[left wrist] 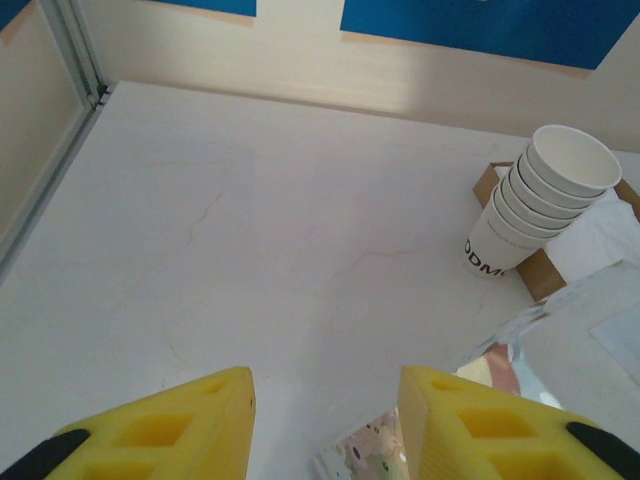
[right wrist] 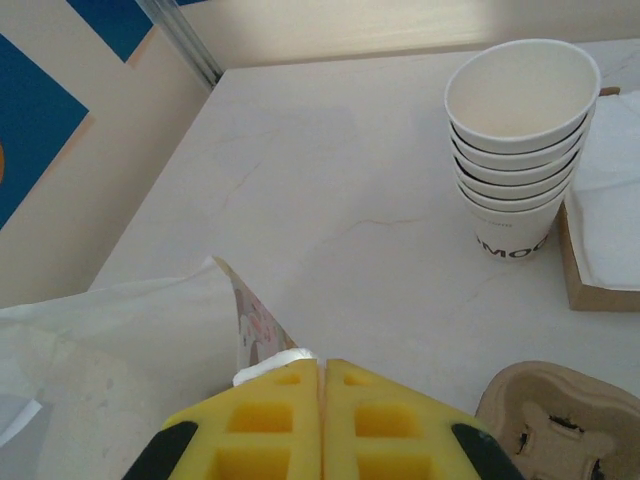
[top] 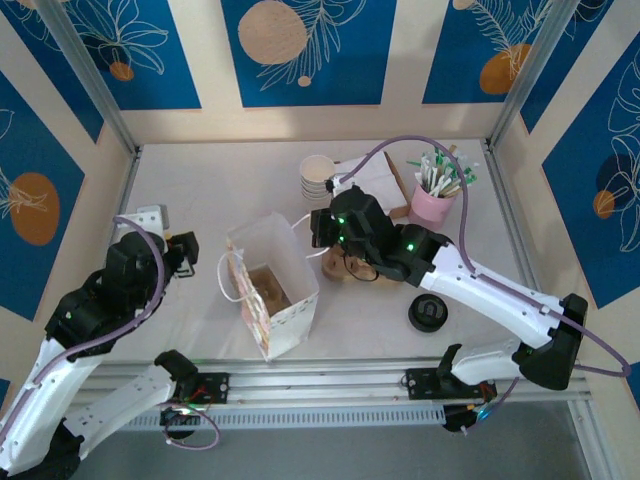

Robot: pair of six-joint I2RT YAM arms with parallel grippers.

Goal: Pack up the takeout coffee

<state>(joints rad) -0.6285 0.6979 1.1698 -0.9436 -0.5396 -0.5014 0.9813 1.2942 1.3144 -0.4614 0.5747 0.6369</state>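
Observation:
An open patterned paper bag point(top: 270, 290) stands in the middle of the table, its mouth facing up. My right gripper point(right wrist: 322, 365) is shut at the bag's right rim point(right wrist: 252, 318), with the white handle point(right wrist: 275, 364) pinched at its fingertips. In the top view this gripper point(top: 318, 228) sits just right of the bag. My left gripper point(left wrist: 325, 385) is open with nothing between its yellow fingers, hovering left of the bag point(left wrist: 395, 450) above bare table. In the top view it point(top: 190, 250) stands apart from the bag. The takeout coffee is hidden.
A stack of white paper cups point(top: 317, 178) stands behind the bag, by a brown box with napkins point(right wrist: 610, 200). A pulp cup carrier point(top: 345, 268) lies under my right arm. A black lid point(top: 428, 313) and a pink pot of stirrers point(top: 435, 200) sit to the right.

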